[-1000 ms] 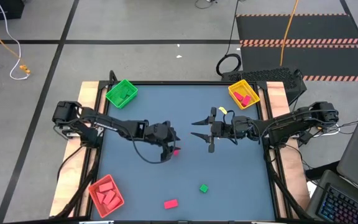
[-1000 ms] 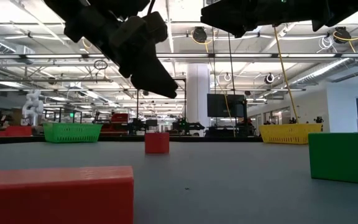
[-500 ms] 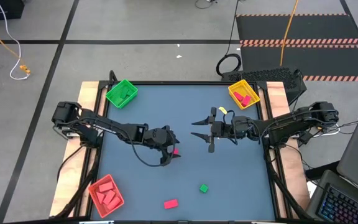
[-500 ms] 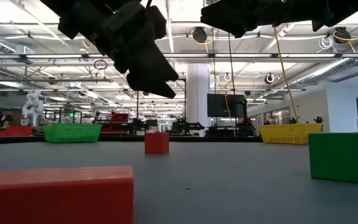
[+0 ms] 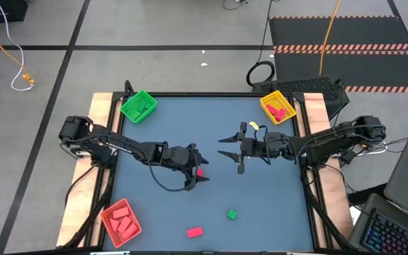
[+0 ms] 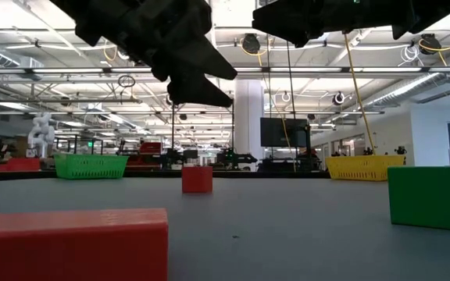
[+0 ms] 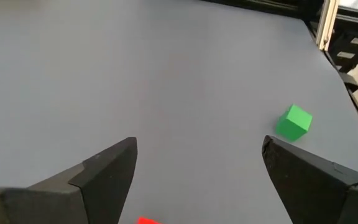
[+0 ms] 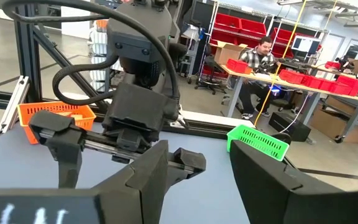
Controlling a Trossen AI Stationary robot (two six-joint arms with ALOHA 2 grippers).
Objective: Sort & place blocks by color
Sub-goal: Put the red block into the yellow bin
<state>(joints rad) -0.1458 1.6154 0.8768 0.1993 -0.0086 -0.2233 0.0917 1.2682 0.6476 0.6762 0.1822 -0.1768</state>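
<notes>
The dark table (image 5: 211,142) fills the middle of the room, with a tray near three of its corners: the green tray (image 5: 138,106) at the far left, the yellow tray (image 5: 278,108) at the far right with pink-red pieces in it, and the red tray (image 5: 122,220) at the near left holding several salmon pieces. The left arm reaches in over the centre of the table, and the left gripper (image 5: 195,173) hangs above the surface with its fingers spread wide, grasping nothing. Directly beneath it sits a small red block (image 6: 197,179), resting on the table and apart from the fingers; in the left wrist view only a sliver of it shows between them. The right gripper (image 5: 227,149) hovers just across from the left one, fingers parted partway and empty. Nearer the front edge, a green cube (image 5: 231,214) lies on the table by itself, and a pink-red bar (image 5: 195,231) lies a little to its left. Beyond the table, a person sits at a workbench.
</notes>
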